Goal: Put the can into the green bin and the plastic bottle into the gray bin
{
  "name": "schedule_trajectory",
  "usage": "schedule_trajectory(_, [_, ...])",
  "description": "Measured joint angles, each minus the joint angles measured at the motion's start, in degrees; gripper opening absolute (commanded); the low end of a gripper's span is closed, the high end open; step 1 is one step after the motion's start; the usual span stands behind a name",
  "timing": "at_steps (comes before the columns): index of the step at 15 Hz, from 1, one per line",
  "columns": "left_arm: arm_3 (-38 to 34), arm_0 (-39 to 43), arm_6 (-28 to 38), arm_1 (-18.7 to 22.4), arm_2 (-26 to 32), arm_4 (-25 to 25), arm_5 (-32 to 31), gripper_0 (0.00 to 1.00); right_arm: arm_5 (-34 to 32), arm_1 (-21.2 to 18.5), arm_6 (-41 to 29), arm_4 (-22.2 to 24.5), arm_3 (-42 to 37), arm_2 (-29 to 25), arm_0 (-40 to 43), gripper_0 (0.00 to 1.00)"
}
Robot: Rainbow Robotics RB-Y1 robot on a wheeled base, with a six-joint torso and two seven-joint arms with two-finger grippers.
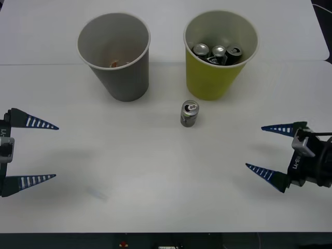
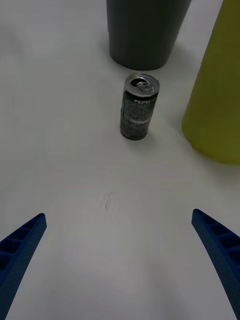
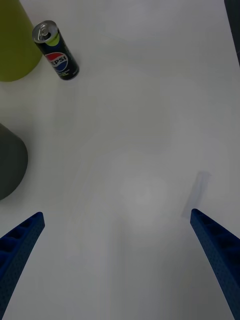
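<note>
Can (image 1: 190,114) marked "PEPSI" stands upright on desk (image 1: 155,197); left claw (image 1: 28,151) and right claw (image 1: 270,150) both wide, holding nothing

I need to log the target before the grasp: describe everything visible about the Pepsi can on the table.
The can is a small, slim, dark metal drink can with a silver top and pull tab; its opening looks punched. A blue-red-white Pepsi logo and white lettering mark its side. It stands upright on the white table, just in front of the green bin, apart from it. Nothing touches it but the table; both pincers are far off.
</note>
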Motion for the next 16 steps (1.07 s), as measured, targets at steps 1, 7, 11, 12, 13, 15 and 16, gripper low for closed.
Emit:
schedule_trajectory(1, [0.0, 0.0, 0.0, 0.0, 0.0, 0.0, 0.0, 1.00, 2.9, 0.0, 0.3, -0.6, 0.0, 2.3, -0.8, 1.00])
schedule_trajectory(7, [0.0, 0.0, 0.0, 0.0, 0.0, 0.0, 0.0, 1.00, 18.5, 2.7, 0.8, -1.3, 0.0, 15.2, -6.5, 1.00])
schedule_trajectory(11, [0.0, 0.0, 0.0, 0.0, 0.0, 0.0, 0.0, 1.00, 30.6, 5.5, -0.2, -1.6, 0.0, 24.3, -11.3, 1.00])
schedule_trajectory(12, [0.0, 0.0, 0.0, 0.0, 0.0, 0.0, 0.0, 1.00, 33.3, 6.1, -0.5, -1.8, 0.0, 26.2, -12.3, 1.00])
schedule_trajectory(13, [0.0, 0.0, 0.0, 0.0, 0.0, 0.0, 0.0, 1.00, 36.3, 6.9, -0.9, -1.9, 0.0, 28.3, -13.5, 1.00])
schedule_trajectory(15, [0.0, 0.0, 0.0, 0.0, 0.0, 0.0, 0.0, 1.00, 41.9, 8.3, -2.0, -1.9, 0.0, 32.3, -15.5, 1.00])
schedule_trajectory(16, [0.0, 0.0, 0.0, 0.0, 0.0, 0.0, 0.0, 1.00, 44.8, 9.0, -2.6, -1.9, 0.0, 34.5, -16.6, 1.00])
